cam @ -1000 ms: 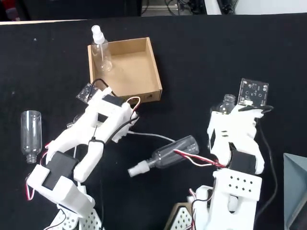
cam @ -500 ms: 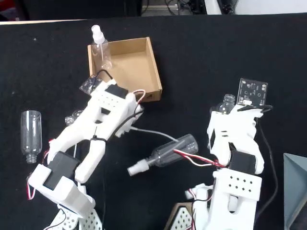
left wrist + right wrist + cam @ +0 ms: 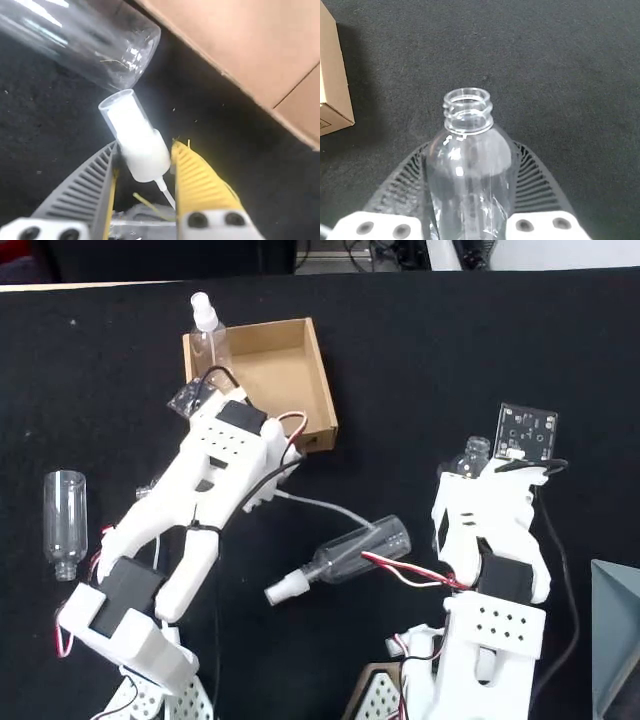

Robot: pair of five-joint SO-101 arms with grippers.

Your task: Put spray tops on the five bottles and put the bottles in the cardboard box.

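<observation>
My left gripper [image 3: 143, 146] is shut on a white spray top [image 3: 136, 142], next to the outer wall of the cardboard box [image 3: 250, 55]. A clear bottle [image 3: 85, 40] lies just beyond the top. In the high view the left arm [image 3: 215, 455] reaches to the box's [image 3: 322, 380] near left corner. A sprayer-topped bottle [image 3: 210, 340] stands in the box's far left corner. My right gripper [image 3: 470, 150] is shut on an open-necked bottle [image 3: 468, 150], also seen at bottle [image 3: 474, 453]. Another topped bottle [image 3: 345, 558] lies between the arms. An open bottle [image 3: 64, 518] lies far left.
The spray top's white tube [image 3: 320, 508] runs from the left arm across the cloth to the lying bottle. A grey object [image 3: 615, 630] stands at the right edge. A small clear piece [image 3: 148, 488] pokes out from under the left arm. Black cloth beyond the box is free.
The left arm has moved away from its base toward the box's left corner, carrying the spray top. The right arm and its bottle have stayed put.
</observation>
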